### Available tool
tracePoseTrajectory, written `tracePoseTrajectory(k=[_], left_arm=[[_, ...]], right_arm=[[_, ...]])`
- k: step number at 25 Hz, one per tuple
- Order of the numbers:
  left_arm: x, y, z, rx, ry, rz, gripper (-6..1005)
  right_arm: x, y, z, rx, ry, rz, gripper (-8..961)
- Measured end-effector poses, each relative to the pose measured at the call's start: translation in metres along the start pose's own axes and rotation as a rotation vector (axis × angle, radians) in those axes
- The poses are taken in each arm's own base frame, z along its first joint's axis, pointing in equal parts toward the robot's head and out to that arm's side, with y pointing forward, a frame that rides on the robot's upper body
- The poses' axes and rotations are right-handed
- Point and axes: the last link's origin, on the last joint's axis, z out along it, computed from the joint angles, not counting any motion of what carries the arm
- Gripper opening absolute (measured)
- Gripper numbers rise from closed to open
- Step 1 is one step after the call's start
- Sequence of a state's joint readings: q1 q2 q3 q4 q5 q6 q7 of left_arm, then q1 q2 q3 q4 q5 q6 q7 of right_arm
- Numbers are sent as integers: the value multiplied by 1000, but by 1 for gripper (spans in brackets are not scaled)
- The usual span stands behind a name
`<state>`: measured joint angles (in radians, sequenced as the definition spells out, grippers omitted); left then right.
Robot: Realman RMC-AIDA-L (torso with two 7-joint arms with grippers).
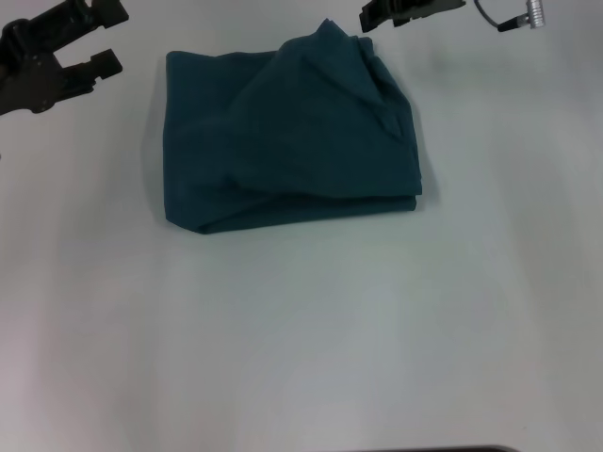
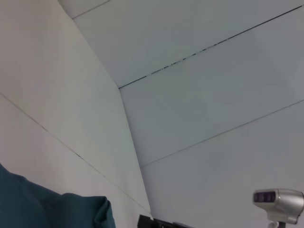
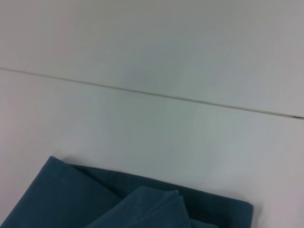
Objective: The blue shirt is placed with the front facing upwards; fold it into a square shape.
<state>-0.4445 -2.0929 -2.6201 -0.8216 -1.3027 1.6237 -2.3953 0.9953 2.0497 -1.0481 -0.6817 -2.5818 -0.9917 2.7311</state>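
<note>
On the white table (image 1: pixel 301 358), the blue shirt (image 1: pixel 283 141) lay folded into a blocky, almost square bundle, up near the far side and a bit left of the middle. No letters or tags showed on it; only plain teal cloth faced up. Its left edge was straight, its near edge slanted a little, and one loose flap lay across the top right part, rising to a point at the far edge. Lots of bare table stretched in front of the shirt and on both sides. The left gripper (image 1: pixel 89 42) hung off the shirt's far left corner, not touching it, with its jaws spread apart. The right gripper (image 1: pixel 386 16) sat just past the shirt's far right tip, and I could not tell how its jaws stood.
</note>
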Motion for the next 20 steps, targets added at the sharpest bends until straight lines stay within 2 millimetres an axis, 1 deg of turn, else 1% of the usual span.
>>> tracePoseTrajectory(k=[2, 5, 7, 13, 16, 20], left_arm=[[1, -1, -1, 5, 7, 0, 961], [5, -2, -7, 10, 38, -3, 961], [8, -2, -11, 11, 60, -8, 961], [12, -3, -19, 9, 101, -17, 961], [13, -2, -20, 5, 103, -18, 961], [13, -1, -19, 2, 101, -18, 961]], right_arm=[[-1, 0, -4, -14, 8, 7, 304], [0, 7, -9, -59, 37, -4, 421], [3, 16, -9, -92, 70, -20, 556], [11, 40, 0, -150, 117, -64, 563], [12, 43, 6, -145, 115, -72, 563], [15, 46, 14, -162, 94, -41, 563]])
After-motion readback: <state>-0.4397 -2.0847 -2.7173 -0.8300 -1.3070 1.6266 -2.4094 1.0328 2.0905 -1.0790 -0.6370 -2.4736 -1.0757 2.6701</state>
